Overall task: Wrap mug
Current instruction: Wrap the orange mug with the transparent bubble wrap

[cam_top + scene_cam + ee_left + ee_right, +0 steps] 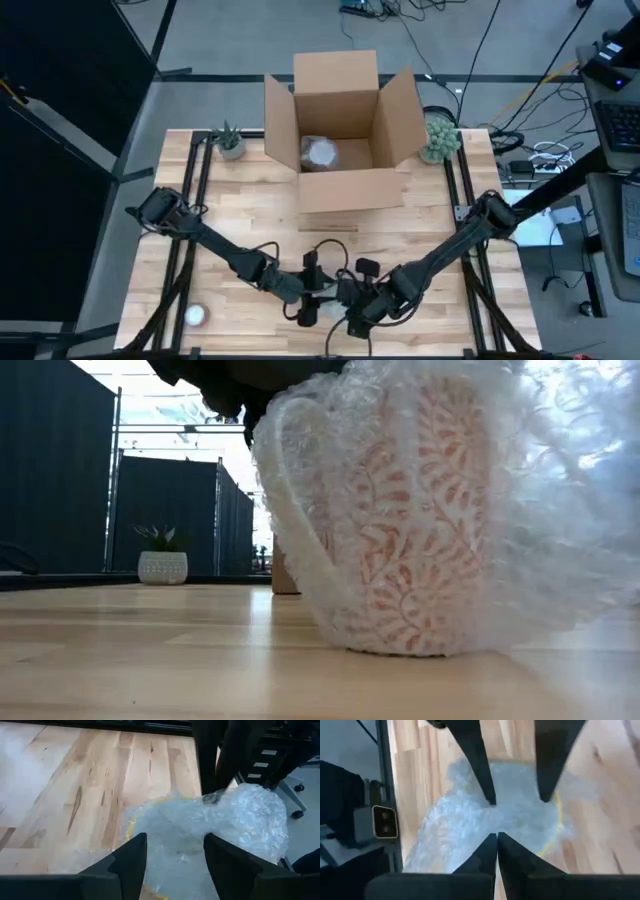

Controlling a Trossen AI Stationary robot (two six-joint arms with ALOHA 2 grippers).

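Low centre of the high view, on the worktop (250, 215): mug (420, 520) upright inside bubble wrap (240, 820), left gripper (172, 850) spread over it, right gripper (495, 840) pinched shut on the wrap, seemingly to tighten it.

White mug (410, 530) w/ orange leaf pattern, clear bubble wrap (560, 510); brown box (340, 130).

Bright even overhead light, backlit window glare, blurred wrist foregrounds

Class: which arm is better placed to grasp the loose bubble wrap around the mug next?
Probably left: the left gripper hangs open over the bubble wrap on the mug, while the right gripper is shut.
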